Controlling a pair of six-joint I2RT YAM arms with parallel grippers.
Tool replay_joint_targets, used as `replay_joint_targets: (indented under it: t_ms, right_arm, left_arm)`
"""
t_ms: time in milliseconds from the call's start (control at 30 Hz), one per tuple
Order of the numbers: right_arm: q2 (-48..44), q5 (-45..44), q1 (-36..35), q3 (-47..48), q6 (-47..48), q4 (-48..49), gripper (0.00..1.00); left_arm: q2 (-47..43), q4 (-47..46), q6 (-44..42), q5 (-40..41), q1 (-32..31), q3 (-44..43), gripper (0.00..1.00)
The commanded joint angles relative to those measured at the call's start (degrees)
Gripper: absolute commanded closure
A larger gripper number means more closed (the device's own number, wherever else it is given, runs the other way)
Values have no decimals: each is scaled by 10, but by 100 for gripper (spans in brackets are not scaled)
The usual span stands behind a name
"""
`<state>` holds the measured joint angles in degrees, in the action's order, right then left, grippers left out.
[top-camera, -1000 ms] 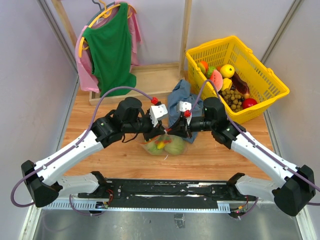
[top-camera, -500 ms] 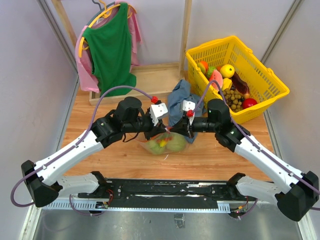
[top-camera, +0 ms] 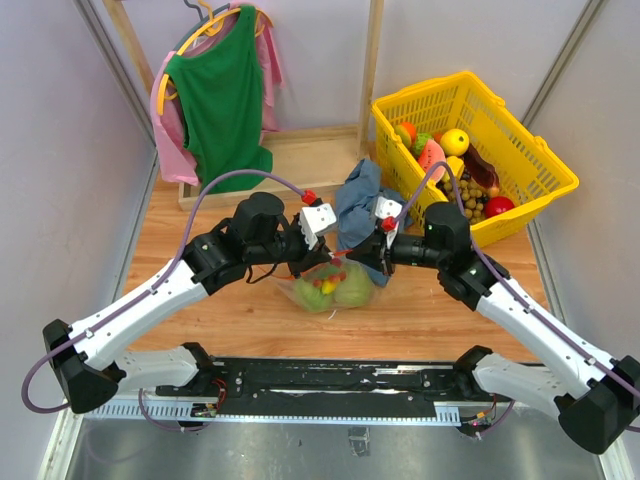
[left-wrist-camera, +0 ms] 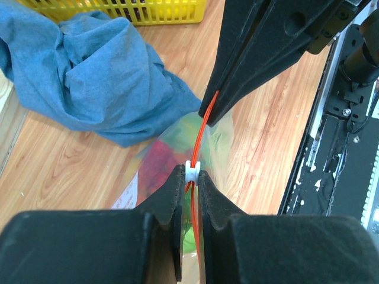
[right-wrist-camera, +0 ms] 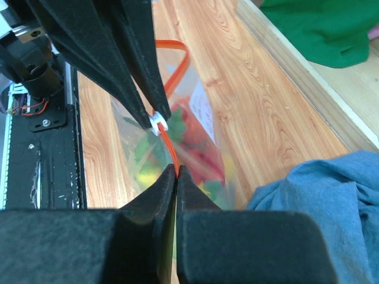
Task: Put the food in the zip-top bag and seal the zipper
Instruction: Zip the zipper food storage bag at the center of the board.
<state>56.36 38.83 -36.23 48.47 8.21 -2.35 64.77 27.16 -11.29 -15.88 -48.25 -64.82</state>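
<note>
- Sealing step: the left jaws pinch the white slider (left-wrist-camera: 192, 170) on the zipper (left-wrist-camera: 202, 127); the right jaws squeeze the strip just beside it.
- The zip-top bag (top-camera: 298, 292) hangs between them; the food (top-camera: 348, 290) is inside.
- Next, I think: pull the slider along, strip held tight; the blue cloth (top-camera: 357, 205) lies close behind.

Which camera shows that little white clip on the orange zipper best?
The left wrist view: the white clip sits centred on the zipper, pinched in the left gripper. The right wrist view shows it too, off-centre; from the top it is too small to see.
</note>
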Motion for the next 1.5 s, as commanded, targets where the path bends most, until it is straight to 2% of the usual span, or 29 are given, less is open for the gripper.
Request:
replay_joint_targets:
  t_ms: [0,567,1067,1467]
  right_arm:
    - [-31,-57,31,-10,-31,29,99]
    - [-80,-182,69,-47,-107,12,99]
    - [-99,-231,114,-50,-144,-31,100]
    - [-111,-298,141,-50,-188,-66,99]
  left_arm:
    - [-11,23,0,31,1,-4,93]
    - [-32,57,87,89,1,15,93]
    - [-36,82,147,119,0,25,93]
    - [-72,115,238,229,2,42,93]
